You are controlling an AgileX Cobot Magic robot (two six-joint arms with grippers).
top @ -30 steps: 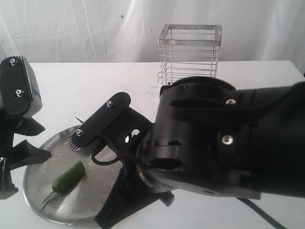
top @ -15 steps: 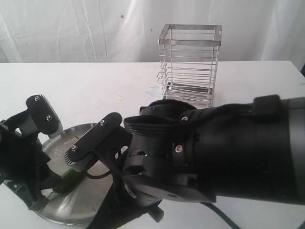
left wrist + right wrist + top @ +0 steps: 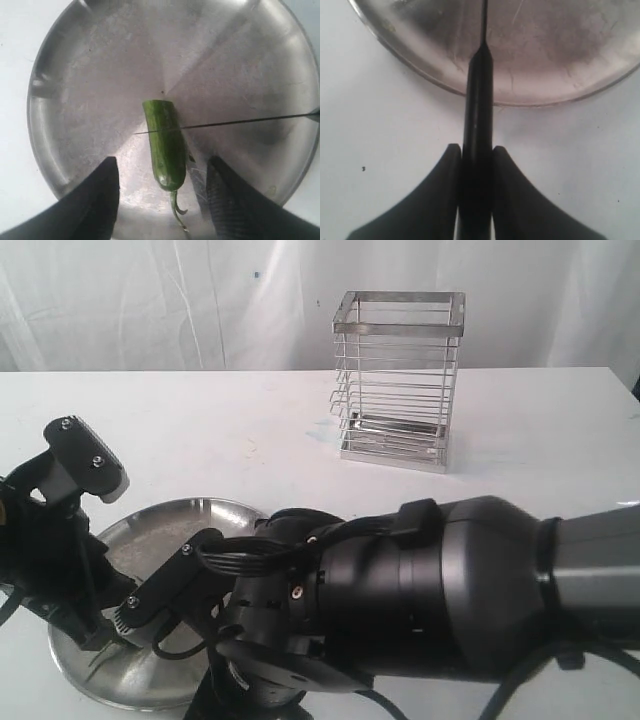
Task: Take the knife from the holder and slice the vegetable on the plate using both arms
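Evidently at the slicing step. Holding the knife (image 3: 477,100) by its slim black handle in the right jaws, closed snug on both sides of it, with the thin blade pointed straight out ahead of them over the rim of the plate (image 3: 560,75). Laying that blade edge-down across the vegetable (image 3: 165,145), nearer its blunt end, on the side farthest from the left jaws; hard to tell whether resting on the skin or already biting in. Spreading the left jaws wide and gripping nothing, with one finger either side of the stem end and apart from the glossy skin as far as can be seen. Leaving the holder (image 3: 398,380) upright on the desk (image 3: 200,410), well beyond both jaws. To cut well from here, probably best to close the left jaws gently on the stem end first, since a round, slick pepper like this looks ready to roll or skid on bare steel under a blade. Keep those fingers on their own side of the edge, clear of it. Then press down with the right jaws, blade held upright and square to the pepper, adding a short draw back toward the handle rather than sheer force. Ease off on reaching the plate to avoid tipping or shoving it.
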